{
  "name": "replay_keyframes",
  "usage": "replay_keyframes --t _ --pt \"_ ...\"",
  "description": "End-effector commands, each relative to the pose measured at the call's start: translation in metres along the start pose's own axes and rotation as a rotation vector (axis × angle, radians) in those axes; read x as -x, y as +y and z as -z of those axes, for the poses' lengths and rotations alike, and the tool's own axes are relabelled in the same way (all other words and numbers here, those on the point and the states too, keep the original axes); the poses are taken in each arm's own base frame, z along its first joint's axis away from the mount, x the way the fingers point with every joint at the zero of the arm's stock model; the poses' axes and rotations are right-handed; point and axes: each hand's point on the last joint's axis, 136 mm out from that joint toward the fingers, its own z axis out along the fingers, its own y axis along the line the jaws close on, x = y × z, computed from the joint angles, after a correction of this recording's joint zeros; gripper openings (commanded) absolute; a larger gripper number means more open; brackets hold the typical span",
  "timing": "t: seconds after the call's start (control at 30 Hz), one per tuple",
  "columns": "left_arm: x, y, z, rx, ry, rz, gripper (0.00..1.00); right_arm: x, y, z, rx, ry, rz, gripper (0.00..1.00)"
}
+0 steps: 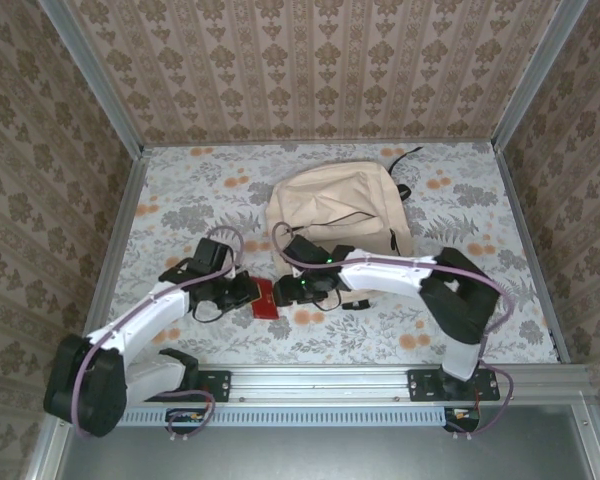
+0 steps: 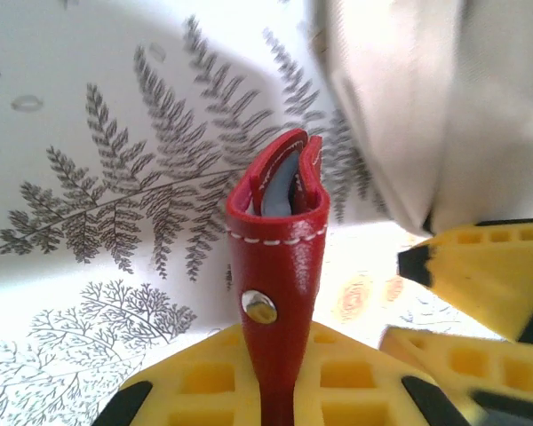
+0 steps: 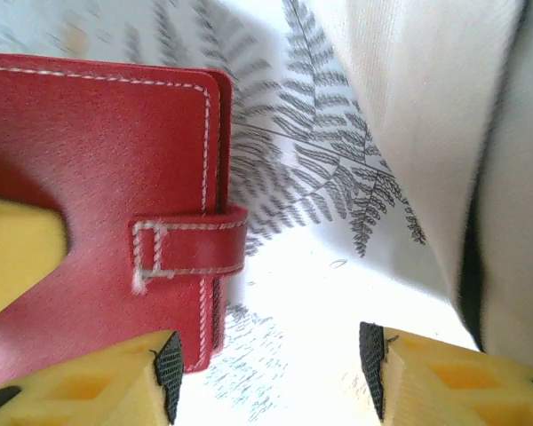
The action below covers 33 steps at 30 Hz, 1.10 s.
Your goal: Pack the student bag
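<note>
The student bag (image 1: pixel 340 205) lies on the table, a cream fabric backpack with a dark zipper line across its front. Just in front of it a red leather wallet (image 1: pixel 263 298) with white stitching and a snap strap is held broad side up. My left gripper (image 1: pixel 242 292) is shut on the wallet (image 2: pixel 280 257), whose edge is pinched between the yellow fingers (image 2: pixel 204 382). My right gripper (image 3: pixel 266 364) is open beside the wallet (image 3: pixel 107 177), with only tablecloth between its black pads. The bag's cloth (image 3: pixel 426 106) rises close on the right, and in the left wrist view the bag (image 2: pixel 409 98) is behind the wallet.
A floral tablecloth (image 1: pixel 190 200) covers the table. Patterned walls with aluminium posts (image 1: pixel 95 95) enclose three sides. A black strap (image 1: pixel 405 160) trails from the bag's far end. The right arm's yellow fingers (image 2: pixel 489 275) sit close to the wallet. The arm rail (image 1: pixel 320 385) runs along the near edge.
</note>
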Motion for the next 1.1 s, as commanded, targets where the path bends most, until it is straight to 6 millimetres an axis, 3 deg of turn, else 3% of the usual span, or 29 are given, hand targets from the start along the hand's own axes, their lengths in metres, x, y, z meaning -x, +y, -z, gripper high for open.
replay_keyframes --t 0.0,0.13,0.3,0.4,0.47,0.6,0.73,0.9,0.97,1.07 --pt "0.024 -0.016 0.033 0.022 -0.099 -0.066 0.05 0.04 0.014 0.05 0.084 -0.197 0.058 0.66" --pt "0.051 -0.056 0.056 -0.047 -0.166 -0.139 0.05 0.062 0.008 0.085 0.159 -0.281 0.041 0.71" --pt "0.084 -0.122 0.07 -0.193 -0.202 -0.224 0.03 0.089 -0.016 0.128 0.28 -0.408 -0.015 0.99" --pt "0.095 -0.167 0.072 -0.271 -0.208 -0.293 0.02 0.098 -0.031 0.141 0.361 -0.431 -0.045 1.0" --pt "0.101 -0.192 0.07 -0.313 -0.197 -0.334 0.02 0.104 -0.032 0.162 0.462 -0.483 -0.047 1.0" --pt "0.102 -0.229 0.059 -0.382 -0.132 -0.395 0.02 0.112 -0.037 0.185 0.576 -0.512 -0.054 1.0" --pt "0.096 -0.251 0.051 -0.443 -0.067 -0.443 0.02 0.116 -0.04 0.201 0.633 -0.514 -0.053 0.98" --pt "0.095 -0.264 0.046 -0.506 -0.033 -0.427 0.01 0.119 -0.038 0.216 0.739 -0.438 -0.066 0.83" --pt "0.096 -0.268 0.047 -0.53 -0.033 -0.423 0.0 0.121 -0.042 0.206 0.744 -0.406 -0.099 0.81" --pt "0.094 -0.273 0.049 -0.562 -0.026 -0.418 0.0 0.127 -0.039 0.207 0.782 -0.398 -0.109 0.76"
